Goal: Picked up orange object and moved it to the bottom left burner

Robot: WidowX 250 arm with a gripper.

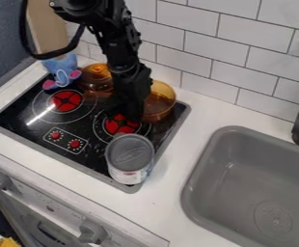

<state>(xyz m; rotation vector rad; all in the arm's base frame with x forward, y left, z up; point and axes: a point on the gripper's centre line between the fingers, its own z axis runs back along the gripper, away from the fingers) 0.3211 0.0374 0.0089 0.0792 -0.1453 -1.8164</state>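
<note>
The black gripper [128, 111] is hanging over the right side of the stove [91, 159], just beside the open amber pot [160, 101], and it is blending into the dark stovetop; I cannot tell whether it is open or closed, or holding anything. The amber pot is sitting at the far right of the stove, while a lidded amber pot [95, 76] is resting at the back edge, so which one counts as the orange object is staying uncertain. The left burner [66, 101] is probably serving as the goal.

I am judging either pot to be light, stiff and rather slippery, its smooth curved wall inviting a slide. The open one is offering its rim for a pinch, one side inside and one outside; the lidded one is calling for a level lift, since its lid could be slipping off. The can [130, 157] is standing near the right burner [120, 125], worth avoiding.
</note>
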